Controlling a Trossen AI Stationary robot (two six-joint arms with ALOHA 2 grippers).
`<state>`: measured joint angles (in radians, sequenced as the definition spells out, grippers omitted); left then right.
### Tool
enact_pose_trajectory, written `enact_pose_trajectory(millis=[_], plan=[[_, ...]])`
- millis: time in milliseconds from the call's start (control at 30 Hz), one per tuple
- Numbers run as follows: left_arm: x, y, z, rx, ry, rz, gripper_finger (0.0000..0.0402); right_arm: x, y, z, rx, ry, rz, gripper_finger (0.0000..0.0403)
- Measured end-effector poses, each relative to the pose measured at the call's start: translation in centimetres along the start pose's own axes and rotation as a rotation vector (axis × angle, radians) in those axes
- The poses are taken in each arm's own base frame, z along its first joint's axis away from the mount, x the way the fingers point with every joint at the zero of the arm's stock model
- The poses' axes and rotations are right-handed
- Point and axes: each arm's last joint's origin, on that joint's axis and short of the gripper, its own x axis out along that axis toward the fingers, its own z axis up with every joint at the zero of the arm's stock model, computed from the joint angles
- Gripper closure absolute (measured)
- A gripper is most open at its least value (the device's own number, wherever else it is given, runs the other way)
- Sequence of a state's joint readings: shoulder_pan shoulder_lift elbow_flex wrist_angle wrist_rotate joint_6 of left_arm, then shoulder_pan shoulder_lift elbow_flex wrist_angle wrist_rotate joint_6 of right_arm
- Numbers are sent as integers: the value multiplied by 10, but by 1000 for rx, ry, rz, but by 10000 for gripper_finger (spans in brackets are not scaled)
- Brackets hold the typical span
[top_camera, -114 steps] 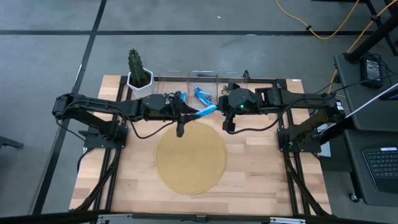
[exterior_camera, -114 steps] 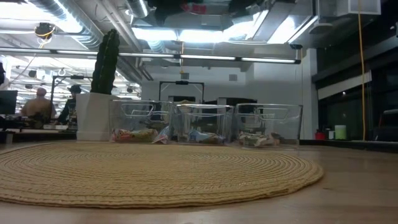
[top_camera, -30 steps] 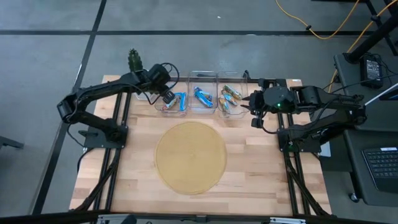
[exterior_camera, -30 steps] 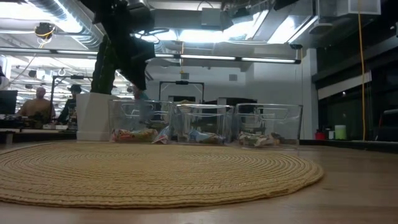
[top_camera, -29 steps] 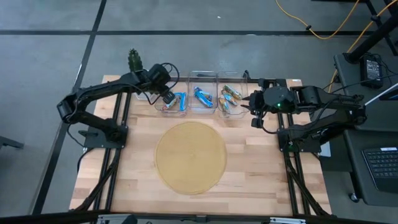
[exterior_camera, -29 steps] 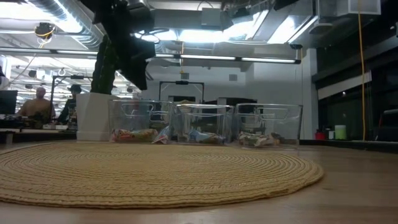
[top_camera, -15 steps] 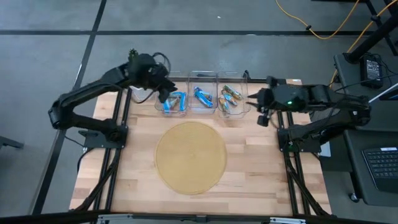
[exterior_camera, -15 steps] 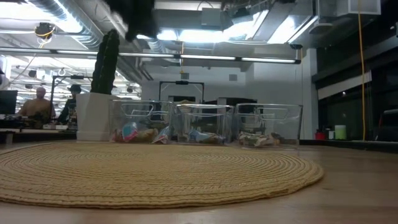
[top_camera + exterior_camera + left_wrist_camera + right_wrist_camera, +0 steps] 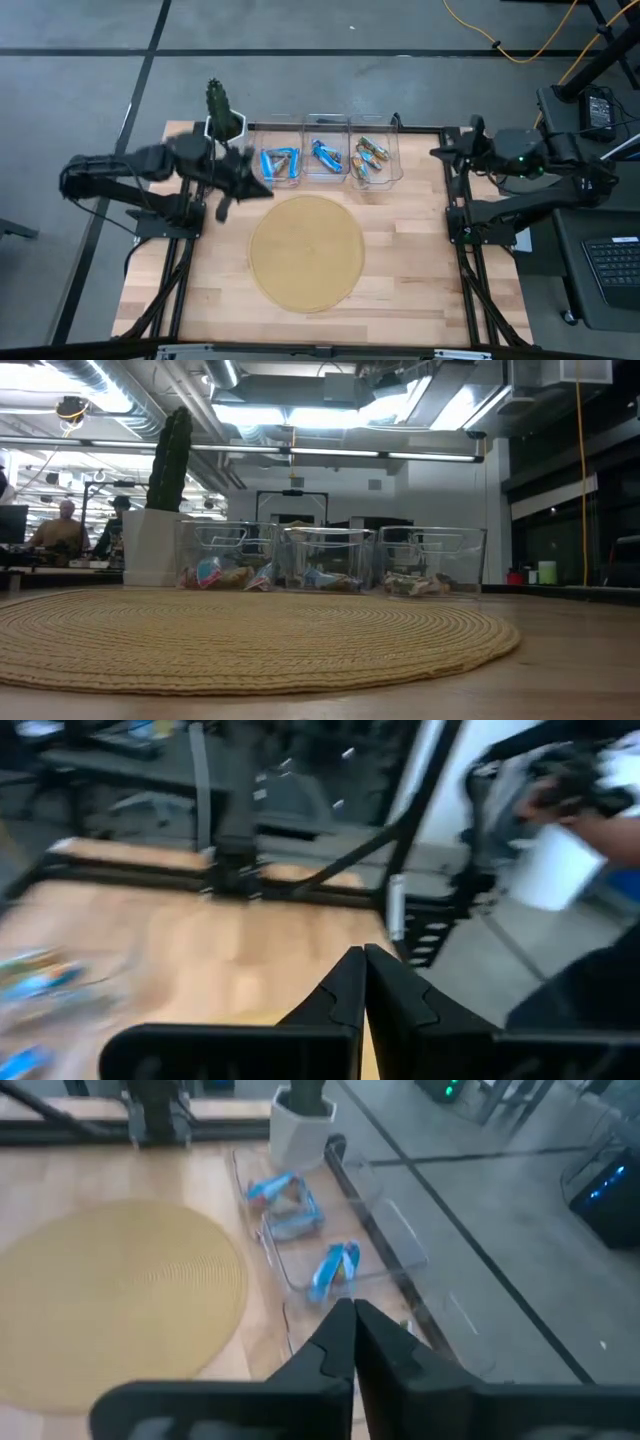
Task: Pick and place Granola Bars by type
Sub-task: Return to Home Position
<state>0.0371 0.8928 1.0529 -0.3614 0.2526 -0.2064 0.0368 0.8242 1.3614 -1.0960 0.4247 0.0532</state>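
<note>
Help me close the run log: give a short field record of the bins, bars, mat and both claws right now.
bins: three clear bins, in a row at the back of the table
bars: granola bars all inside the bins
mat: round woven mat before the bins, no bars on it
left claw: shut, holding nothing, left of the mat
right claw: shut, holding nothing, by the table's right edge
cactus: potted, back left corner
</note>
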Motion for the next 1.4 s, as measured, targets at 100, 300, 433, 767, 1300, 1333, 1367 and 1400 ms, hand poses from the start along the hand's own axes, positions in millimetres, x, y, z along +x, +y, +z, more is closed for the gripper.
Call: enact_pose_trajectory(millis=[100,300,433,767,1300,1333,1367,1400], plan=[[17,-10,-29,1,-59,-73,400,3,0,-19,-2,6,0,397],[11,-1,-86,-60,-71,13,399,14,3,-63,12,-212,1,394],[-17,9,-115,-136,-143,65,400,21,4,-90,46,-313,-1,398],[-65,22,-179,-199,-410,106,399,30,8,-122,171,-337,37,399],[-43,38,-214,-55,-416,33,399,29,8,-118,154,-373,46,396],[-41,40,-217,-46,-378,62,399,29,8,-118,154,-374,46,394],[-40,42,-220,-35,-347,92,399,29,8,-118,155,-374,48,392],[-40,43,-222,-13,-329,123,399,29,8,-118,156,-374,54,391]])
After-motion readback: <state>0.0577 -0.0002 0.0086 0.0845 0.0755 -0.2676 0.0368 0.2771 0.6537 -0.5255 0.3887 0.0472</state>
